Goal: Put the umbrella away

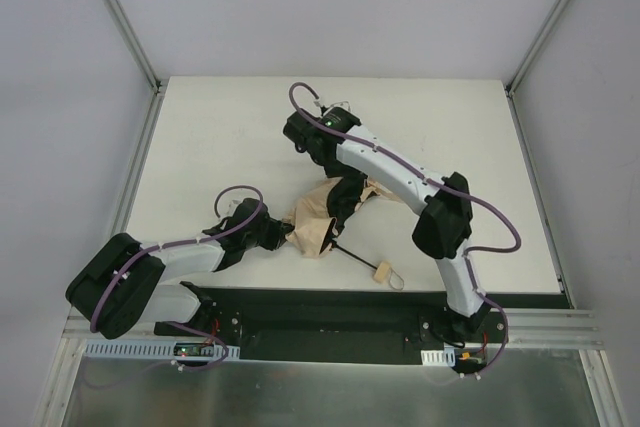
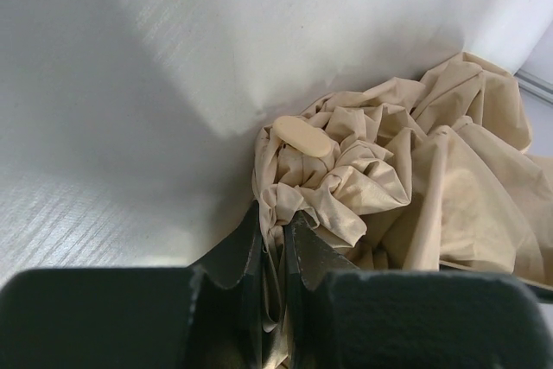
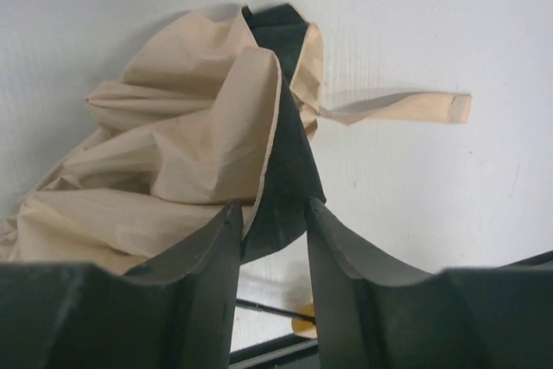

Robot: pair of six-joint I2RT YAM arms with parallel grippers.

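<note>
Umbrella (image 1: 312, 227) fabric between both jaws

right hand (image 3: 272, 206) | astride black lining fold of umbrella (image 3: 181, 144) (grip unclear) | strap (image 3: 406, 108) stretched out on table (image 3: 432, 15)

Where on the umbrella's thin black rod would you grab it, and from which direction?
Probably the bare stretch of rod between the bunched cloth and the pale knob. It lies flat on the table, clear on both sides, so come straight down from above, fingers straddling it crosswise.
</note>
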